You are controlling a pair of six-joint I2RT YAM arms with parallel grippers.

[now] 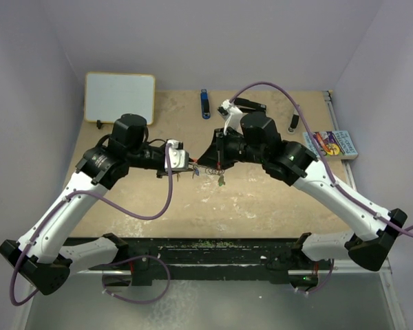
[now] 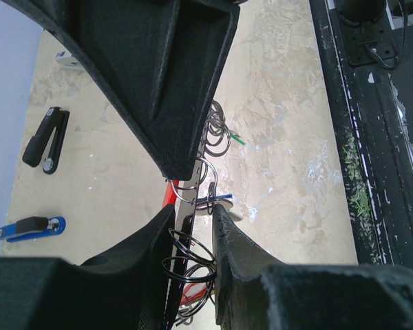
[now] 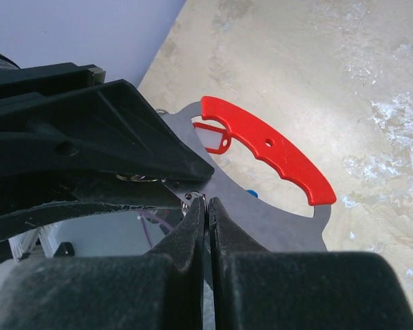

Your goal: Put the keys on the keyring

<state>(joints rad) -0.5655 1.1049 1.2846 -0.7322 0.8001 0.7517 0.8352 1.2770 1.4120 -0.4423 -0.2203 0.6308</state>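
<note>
The keyring is a grey metal plate (image 3: 275, 216) with a red crescent grip (image 3: 268, 146), held above the table. My left gripper (image 2: 193, 208) is shut on its edge, with several wire rings (image 2: 193, 251) between the fingers. My right gripper (image 3: 207, 200) is shut on a small silver ring at a hole in the plate. The two grippers meet at mid-table, the left gripper (image 1: 187, 167) facing the right gripper (image 1: 205, 165). Keys hang below them (image 1: 220, 180). A blue tag (image 2: 219, 199), a green tag (image 2: 239, 139) and a red tag (image 3: 214, 138) show.
A black stapler (image 1: 250, 104) and a blue-and-black stapler (image 1: 204, 103) lie at the back; both show in the left wrist view, the black stapler (image 2: 47, 139) and the blue-and-black one. A whiteboard (image 1: 120, 96) lies back left, a colourful book (image 1: 332, 144) at the right edge.
</note>
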